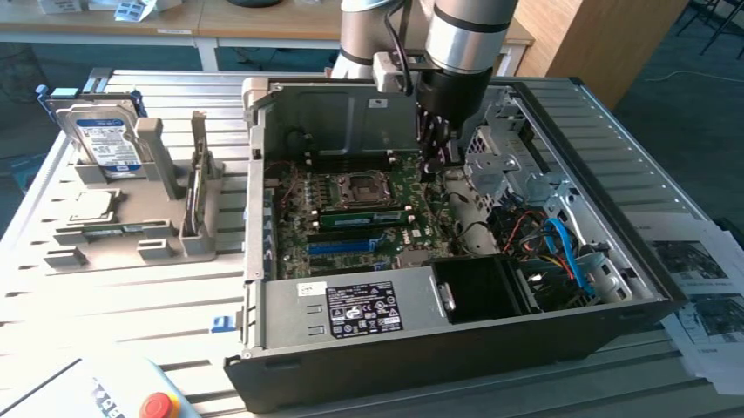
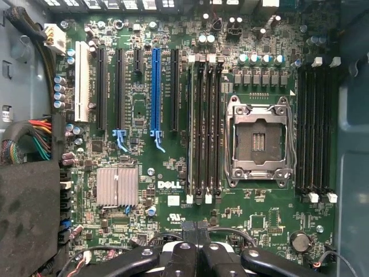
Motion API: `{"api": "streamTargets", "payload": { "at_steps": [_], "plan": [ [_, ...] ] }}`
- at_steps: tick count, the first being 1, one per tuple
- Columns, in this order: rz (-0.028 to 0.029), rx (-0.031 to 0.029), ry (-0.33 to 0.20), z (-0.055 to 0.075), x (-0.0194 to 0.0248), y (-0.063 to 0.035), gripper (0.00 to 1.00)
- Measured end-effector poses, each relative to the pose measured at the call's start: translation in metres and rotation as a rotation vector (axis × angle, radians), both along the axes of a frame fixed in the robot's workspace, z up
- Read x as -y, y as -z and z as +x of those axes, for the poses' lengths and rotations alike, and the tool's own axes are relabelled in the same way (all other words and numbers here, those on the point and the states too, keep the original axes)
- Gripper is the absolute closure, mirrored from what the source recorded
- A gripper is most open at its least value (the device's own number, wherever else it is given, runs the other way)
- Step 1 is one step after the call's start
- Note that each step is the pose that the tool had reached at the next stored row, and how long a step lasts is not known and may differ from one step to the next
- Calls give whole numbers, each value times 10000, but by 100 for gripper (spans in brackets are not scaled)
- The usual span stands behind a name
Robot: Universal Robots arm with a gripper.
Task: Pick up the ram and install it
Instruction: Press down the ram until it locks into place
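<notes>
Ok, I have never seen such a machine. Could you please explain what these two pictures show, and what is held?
The thick grey tube is a robot arm. Its gripper hangs inside an open computer case, which stands on a metal table. One picture comes from a camera off the arm; the other from a camera on the wrist, facing the green motherboard. At the exterior view's left, a grey holder carries a hard drive. The gripper holds nothing.
</notes>
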State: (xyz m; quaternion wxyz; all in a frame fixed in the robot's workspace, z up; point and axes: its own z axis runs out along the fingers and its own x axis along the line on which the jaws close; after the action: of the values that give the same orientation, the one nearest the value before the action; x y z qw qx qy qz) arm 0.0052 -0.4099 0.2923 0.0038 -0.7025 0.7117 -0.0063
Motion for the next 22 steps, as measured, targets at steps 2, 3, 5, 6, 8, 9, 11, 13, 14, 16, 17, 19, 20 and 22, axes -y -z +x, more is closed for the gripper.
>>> {"api": "streamTargets", "payload": {
  "at_steps": [2, 3, 5, 6, 8, 9, 11, 13, 14, 16, 17, 19, 20, 22],
  "plan": [
    [-1, 0, 0, -8, -9, 3, 90],
    [0, 0, -1, -20, -14, 4, 90],
    [2, 1, 0, -50, -19, 8, 90],
    [1, 0, -1, -66, -20, 9, 90],
    [-1, -1, 1, -95, -22, 10, 90],
    [-1, 0, 1, -100, -22, 10, 90],
    [0, 0, -1, -99, -22, 10, 90],
    [-1, 0, -1, -99, -22, 12, 90],
    [6, 1, -1, -99, -23, 23, 90],
    [27, 0, 1, -100, -22, 59, 90],
    [39, 0, 1, -100, -22, 77, 90],
    [55, 0, 0, -100, -22, 112, 90],
    [60, 0, 0, -100, -22, 129, 90],
    [69, -1, 0, -100, -22, 162, 90]
  ]
}}
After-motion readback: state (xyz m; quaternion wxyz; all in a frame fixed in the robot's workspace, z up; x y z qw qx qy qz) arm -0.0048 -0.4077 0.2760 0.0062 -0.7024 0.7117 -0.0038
